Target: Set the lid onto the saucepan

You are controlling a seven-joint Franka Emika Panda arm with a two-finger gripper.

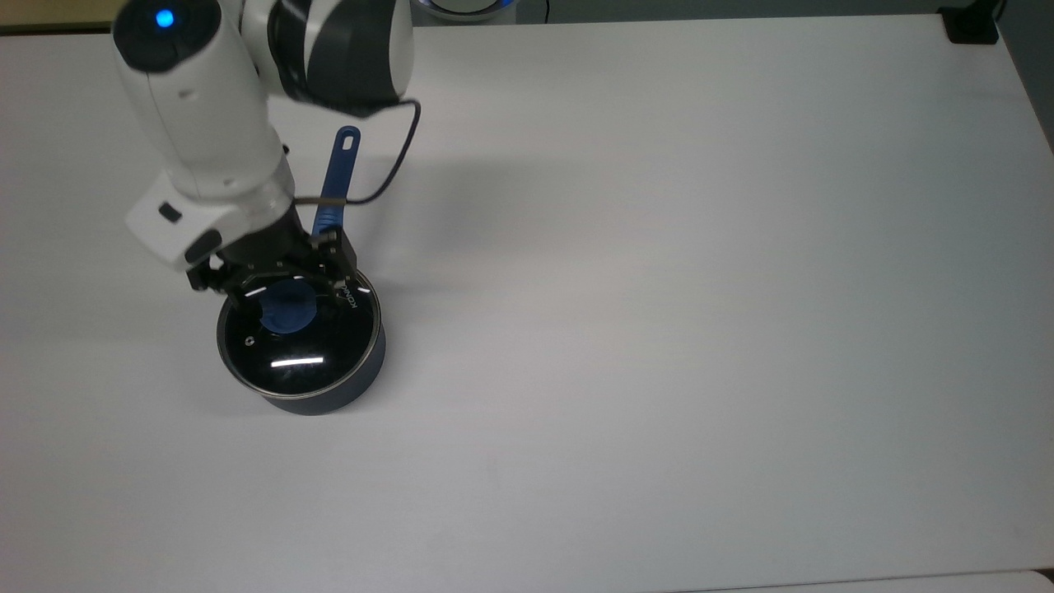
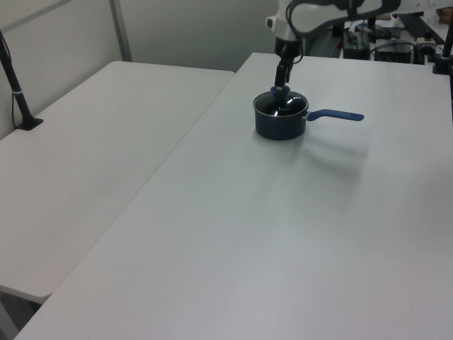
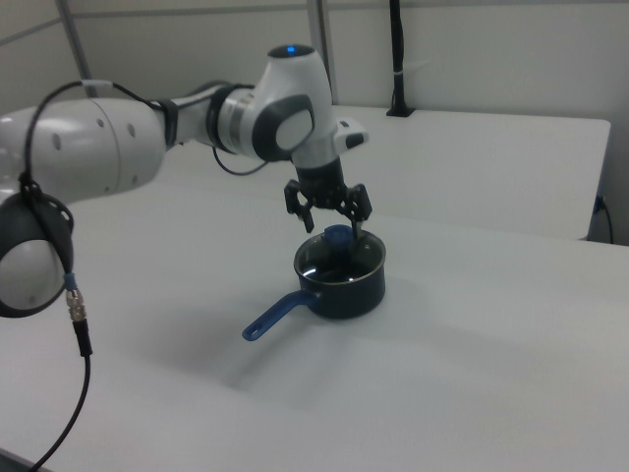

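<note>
One lid (image 1: 300, 342) covers one saucepan (image 1: 346, 394).

Robotics lab; bare white tables (image 2: 233, 234); partition walls (image 2: 184, 32); pole mounts (image 3: 397, 59); electronics clutter (image 2: 386, 42) behind.

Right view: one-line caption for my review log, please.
Franka arm's open pincer hovers just above the blue knob of the glass lid, which sits on the dark saucepan on a white table.

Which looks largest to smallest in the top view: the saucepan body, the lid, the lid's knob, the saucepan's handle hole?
1-2. saucepan body and lid: nearly the same width; the lid covers the rim, so I cannot rank them.
3. knob, clearly smaller.
4. handle hole, smallest.
</note>
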